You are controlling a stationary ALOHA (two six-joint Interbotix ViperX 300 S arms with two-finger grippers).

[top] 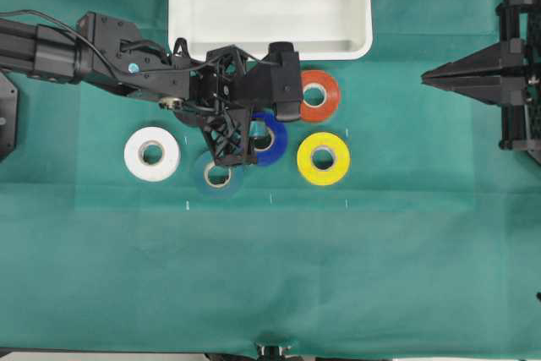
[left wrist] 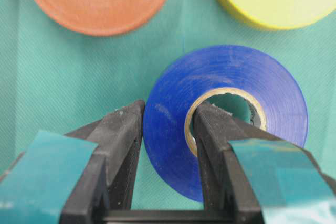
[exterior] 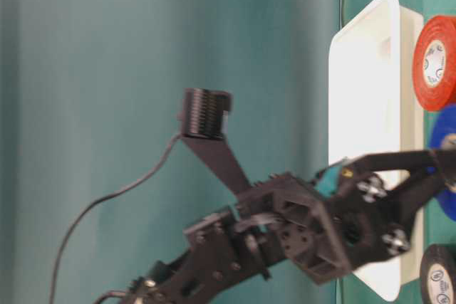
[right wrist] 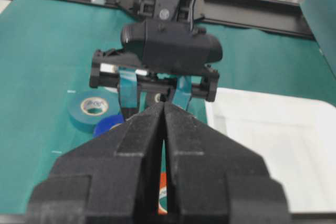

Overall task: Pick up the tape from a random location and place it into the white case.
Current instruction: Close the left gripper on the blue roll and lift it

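The tape (top: pixel 279 143) is a royal-blue roll lying on the green cloth left of the orange and yellow rolls. My left gripper (top: pixel 258 134) is shut on its wall. In the left wrist view one finger (left wrist: pixel 123 129) presses the roll's outside and the other sits inside the pale core of the tape (left wrist: pixel 231 74). I cannot tell whether the roll is off the cloth. The white case (top: pixel 182 6) stands empty just behind it, at the back centre. My right gripper (top: pixel 427 79) is shut and empty at the far right, and also shows in the right wrist view (right wrist: pixel 164 107).
An orange roll (top: pixel 319 95) lies near the case's front rim, and a yellow roll (top: pixel 323 158) lies right of the tape. A dark teal roll (top: pixel 218 176) and a white roll (top: pixel 152 154) lie to its left. My left arm (top: pixel 101 52) stretches in from the left.
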